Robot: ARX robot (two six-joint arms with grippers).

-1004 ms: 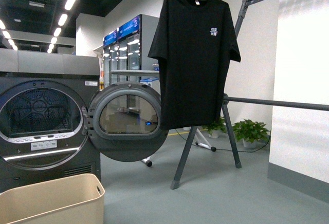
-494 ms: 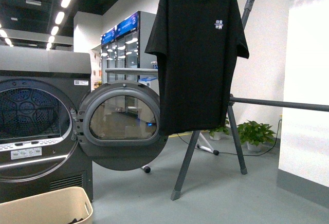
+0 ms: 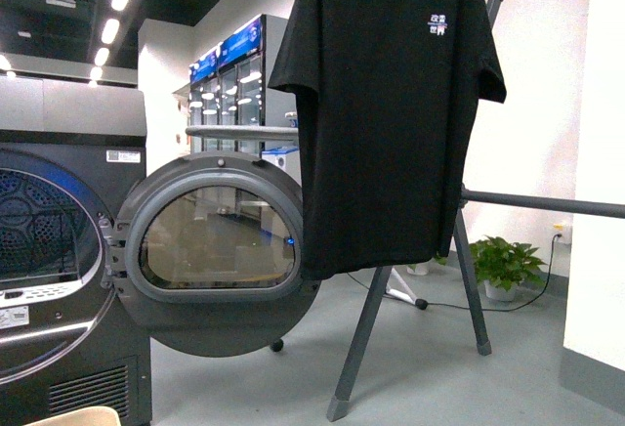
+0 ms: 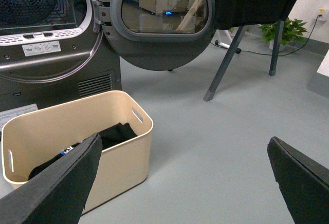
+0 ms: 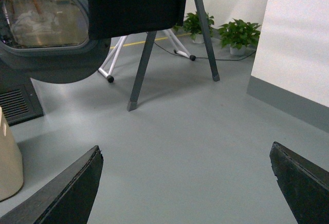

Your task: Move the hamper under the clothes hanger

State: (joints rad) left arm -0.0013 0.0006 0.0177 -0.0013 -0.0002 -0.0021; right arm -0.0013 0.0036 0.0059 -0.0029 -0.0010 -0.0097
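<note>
Front view: dryer (image 3: pixel 59 250) at the left with its round door (image 3: pixel 210 255) swung open. A black T-shirt (image 3: pixel 386 113) hangs from the clothes hanger (image 3: pixel 363 338), whose splayed legs stand on the grey surface (image 3: pixel 420 377). Only a sliver of the hamper (image 3: pixel 78 418) shows, at the lower left corner. No arm in frame.

Left wrist view: the hamper stands just in front of the dryer, with dark clothes (image 4: pixel 110 134) lying inside. It is well apart from the rack's near leg and not under the shirt. The left claw (image 4: pixel 183 141) has its fingers spread wide, holds nothing and is still well short of the hamper.

Right wrist view: the right claw (image 5: pixel 186 149) is likewise spread apart and empty, over bare surface. The hamper's wall is at the frame edge, and the rack legs and lower rail are beyond.

Judgement: this is the approach step, the hamper not yet taken. Next, a claw needs a hold on the rim or a slot handle, the left being nearer. Then slide the hamper across to sit beneath the hanging shirt, clear of the door and the rack leg.
</note>
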